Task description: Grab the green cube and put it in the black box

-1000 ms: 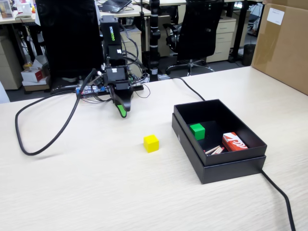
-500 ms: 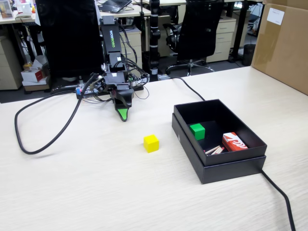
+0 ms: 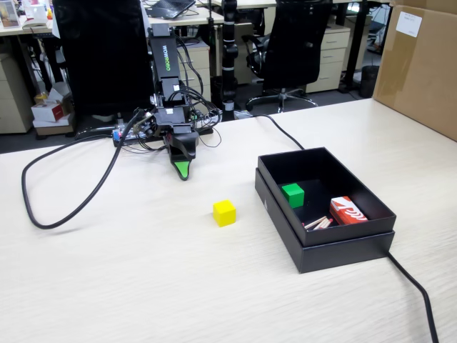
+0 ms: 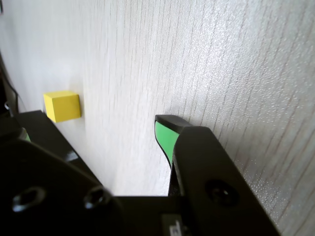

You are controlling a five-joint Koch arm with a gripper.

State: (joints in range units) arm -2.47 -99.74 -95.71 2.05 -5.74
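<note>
The green cube (image 3: 293, 194) lies inside the black box (image 3: 278, 201), near its left wall, with nothing touching it. My gripper (image 3: 183, 171) is far to the left of the box, at the back of the table, its green tip pointing down close to the tabletop. It holds nothing. In the wrist view both green-padded fingers show over bare table, and the jaw gap is wide. The fixed view gives a single pointed tip.
A yellow cube (image 3: 224, 213) (image 4: 62, 105) sits on the table between gripper and box. A red-and-white packet (image 3: 348, 211) and small sticks lie in the box's right part. A thick black cable (image 3: 64, 207) loops at left; a brown cardboard box (image 3: 421, 64) stands at far right.
Since a second ago the arm has folded back and the gripper tip has turned and sunk slightly toward the table. Nothing has moved in the last half second.
</note>
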